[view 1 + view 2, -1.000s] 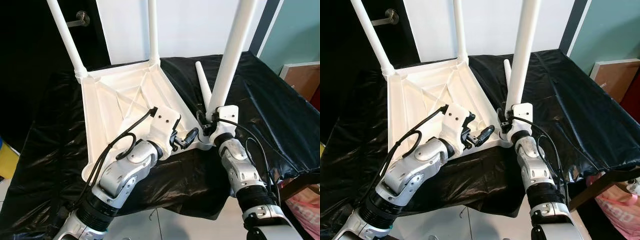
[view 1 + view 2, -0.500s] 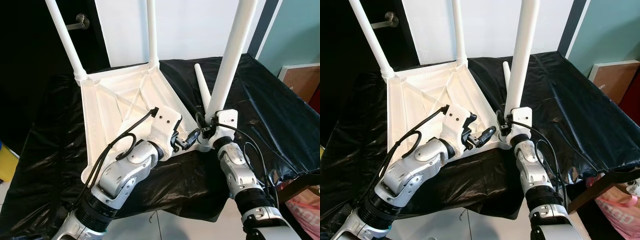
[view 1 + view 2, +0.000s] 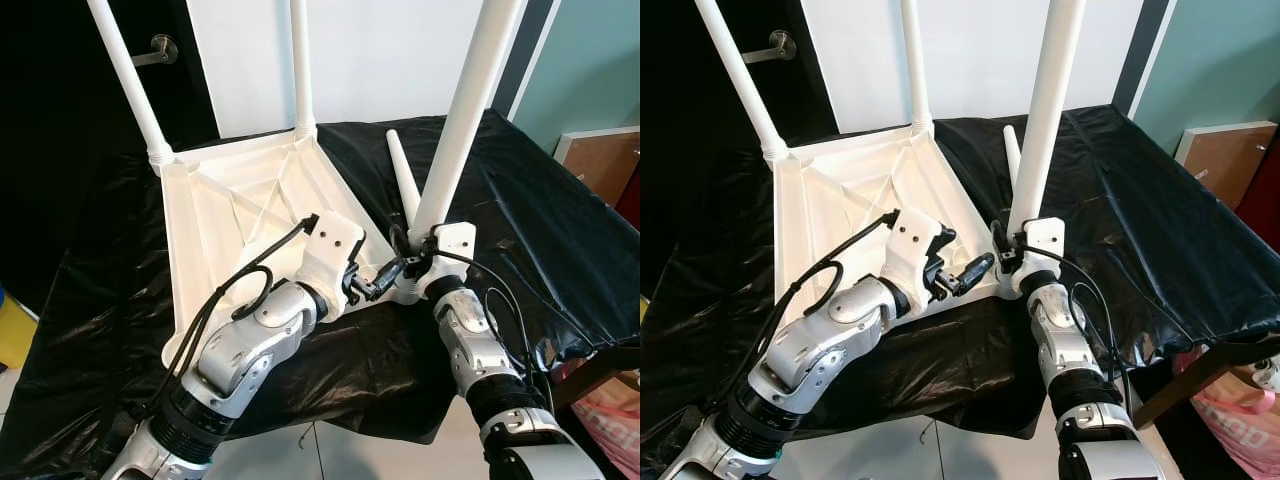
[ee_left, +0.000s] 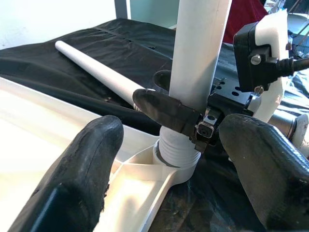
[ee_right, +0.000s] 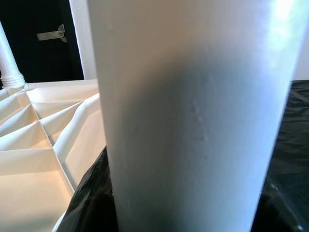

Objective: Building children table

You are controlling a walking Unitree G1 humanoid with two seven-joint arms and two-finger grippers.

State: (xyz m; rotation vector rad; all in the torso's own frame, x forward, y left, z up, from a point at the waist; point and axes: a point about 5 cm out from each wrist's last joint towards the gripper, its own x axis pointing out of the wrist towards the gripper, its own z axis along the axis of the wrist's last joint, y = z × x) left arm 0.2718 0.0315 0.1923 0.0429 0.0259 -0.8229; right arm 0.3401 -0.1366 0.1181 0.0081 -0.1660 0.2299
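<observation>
at the table corner (image 3: 400, 292), right claw (image 4: 166, 108) seemingly grips leg (image 3: 462, 105).

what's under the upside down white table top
A black plastic sheet lies under the table top and hangs over the front edge. What the sheet itself rests on is a table.

Work surface: table draped in crinkled black plastic sheet (image 3: 520, 210), sheet hanging over the near edge. Resting directly on it: white children's tabletop (image 3: 240, 215), upside down, ribbed underside facing up, near corner well short of the sheet's front edge. Also on the sheet: loose white leg (image 3: 402, 180), lying flat just beside the tabletop's right edge. Below: pale tiled floor (image 3: 330, 455).
</observation>
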